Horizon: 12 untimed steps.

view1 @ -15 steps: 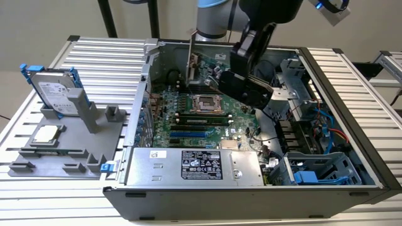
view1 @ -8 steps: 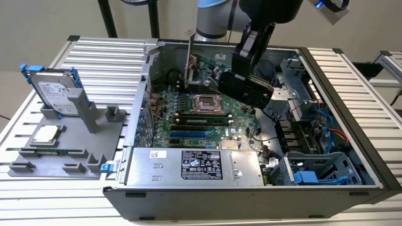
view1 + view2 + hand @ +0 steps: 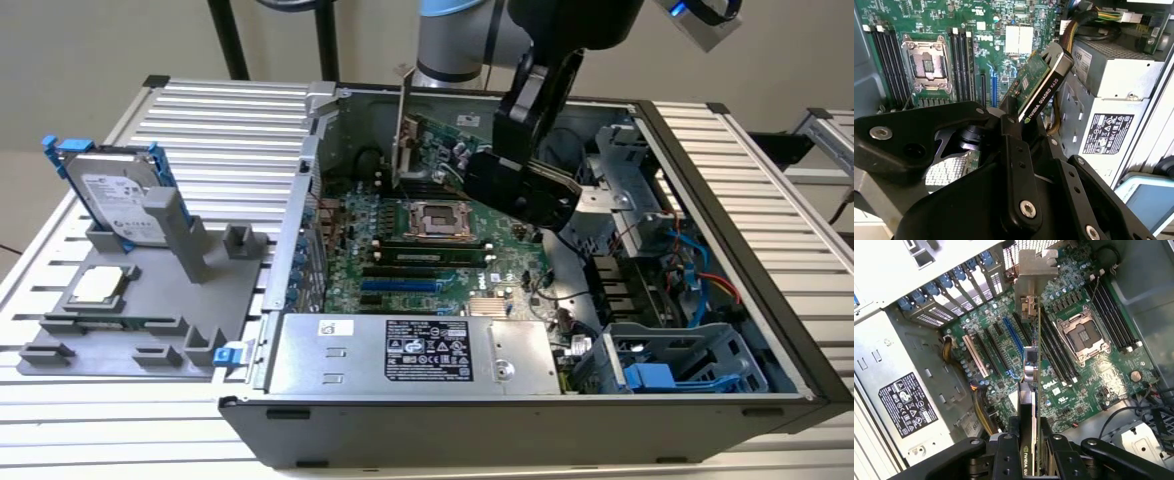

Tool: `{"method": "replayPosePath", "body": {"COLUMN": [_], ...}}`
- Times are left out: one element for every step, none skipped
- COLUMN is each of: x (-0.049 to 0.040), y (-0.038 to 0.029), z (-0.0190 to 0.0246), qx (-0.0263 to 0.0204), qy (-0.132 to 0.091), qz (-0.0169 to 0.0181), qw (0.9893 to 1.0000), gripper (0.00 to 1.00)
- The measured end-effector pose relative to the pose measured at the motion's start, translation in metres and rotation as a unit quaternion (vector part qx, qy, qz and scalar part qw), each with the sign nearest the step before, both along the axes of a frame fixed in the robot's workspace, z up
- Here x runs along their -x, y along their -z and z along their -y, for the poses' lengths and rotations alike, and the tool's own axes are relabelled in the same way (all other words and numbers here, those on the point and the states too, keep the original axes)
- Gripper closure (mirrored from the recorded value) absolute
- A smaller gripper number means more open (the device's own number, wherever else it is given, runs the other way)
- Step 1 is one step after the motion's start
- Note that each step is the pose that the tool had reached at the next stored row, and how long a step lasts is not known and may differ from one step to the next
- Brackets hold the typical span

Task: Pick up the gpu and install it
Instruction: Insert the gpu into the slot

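Your pincer (image 3: 1021, 132) is clamped on the gpu (image 3: 1040, 86), gripped between its fingers and held above the motherboard (image 3: 1004, 15), which lies beneath the pincer inside the open case (image 3: 534, 435).

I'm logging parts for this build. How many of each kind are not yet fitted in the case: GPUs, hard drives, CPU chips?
gpu: 1, held in the gripper above the motherboard.
hard drive: 1, upright on the grey stand.
CPU chip: 1, flat on the same stand.
Total: 3.
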<state>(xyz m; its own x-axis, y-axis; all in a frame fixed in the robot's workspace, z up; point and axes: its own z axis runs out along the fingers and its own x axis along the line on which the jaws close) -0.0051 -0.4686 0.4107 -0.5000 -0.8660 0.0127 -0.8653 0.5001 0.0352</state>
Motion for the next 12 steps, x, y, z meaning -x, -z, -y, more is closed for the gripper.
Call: {"method": "replayPosePath", "body": {"x": [0.0, 0.0, 0.0, 0.0, 0.0, 0.0, 0.0, 0.0, 0.0, 0.0, 0.0, 0.0], "y": [0.0, 0.0, 0.0, 0.0, 0.0, 0.0, 0.0, 0.0, 0.0, 0.0, 0.0, 0.0], "z": [0.0, 0.0, 0.0, 0.0, 0.0, 0.0, 0.0, 0.0, 0.0, 0.0, 0.0, 0.0], "qx": [0.0, 0.0, 0.0, 0.0, 0.0, 0.0, 0.0, 0.0, 0.0, 0.0, 0.0, 0.0], "qy": [-0.001, -0.002, -0.003, -0.005, -0.006, -0.008, -0.009, -0.011, -0.013, -0.015, -0.017, -0.019], "qz": [0.0, 0.0, 0.0, 0.0, 0.0, 0.0, 0.0, 0.0, 0.0, 0.0, 0.0, 0.0], "qw": [1.0, 1.0, 1.0, 1.0, 1.0, 1.0, 1.0, 0.9999, 0.9999, 0.9999, 0.9999, 0.9998], "gripper": [1.0, 1.0, 1.0, 1.0, 1.0, 1.0, 1.0, 1.0, 1.0, 1.0, 1.0, 1.0]}}
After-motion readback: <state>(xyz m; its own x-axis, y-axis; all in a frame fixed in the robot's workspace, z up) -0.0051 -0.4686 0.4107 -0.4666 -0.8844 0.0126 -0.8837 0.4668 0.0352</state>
